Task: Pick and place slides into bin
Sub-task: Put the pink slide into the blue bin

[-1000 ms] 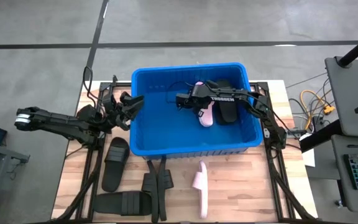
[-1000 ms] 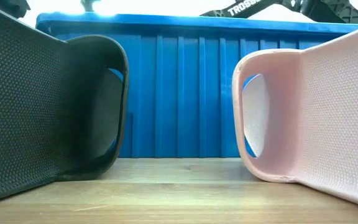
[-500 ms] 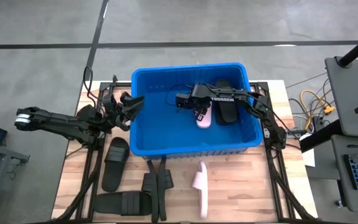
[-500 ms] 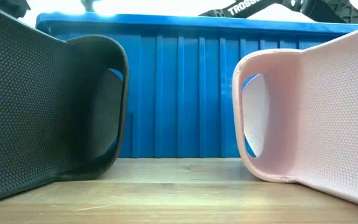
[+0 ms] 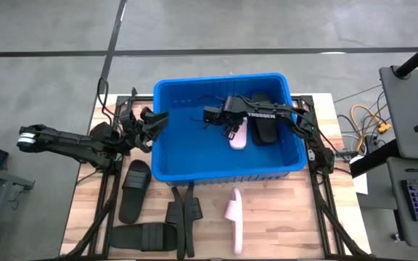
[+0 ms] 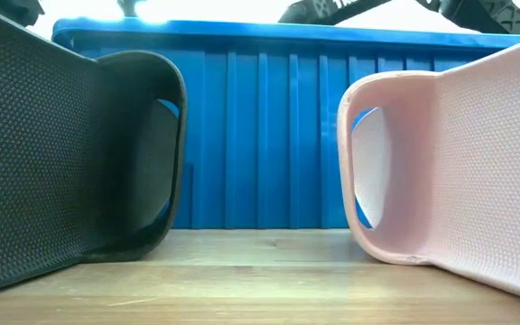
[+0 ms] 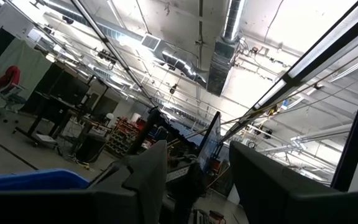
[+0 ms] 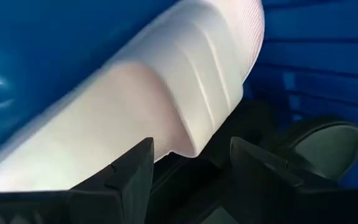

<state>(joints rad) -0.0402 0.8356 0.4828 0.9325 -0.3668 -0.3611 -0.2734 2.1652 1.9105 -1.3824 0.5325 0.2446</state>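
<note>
The blue bin (image 5: 187, 156) stands at the table's middle. Inside it, a pale pink slide (image 5: 238, 135) lies against a black slide (image 5: 265, 125). My right gripper (image 5: 227, 127) is inside the bin, open, right over the pink slide, whose broad strap (image 8: 185, 81) fills the right wrist view. My left gripper (image 5: 153, 119) is open and empty beside the bin's left rim, pointing up at the ceiling. Four black slides (image 5: 135, 190) (image 5: 144, 235) and another pink slide (image 5: 234, 214) lie on the table in front of the bin.
Two black slides stand on their sides, sole to sole, on the table's near part, between the other black slides and the pink one. In the low view a black slide (image 6: 61, 153) and the pink slide (image 6: 459, 162) stand close before the bin's ribbed wall (image 6: 269, 126).
The pink slide in the bin has dropped: its far end, which stuck up past my right arm, now lies lower beside the black slide. My right gripper has drawn a little up and toward the table's left inside the bin.
</note>
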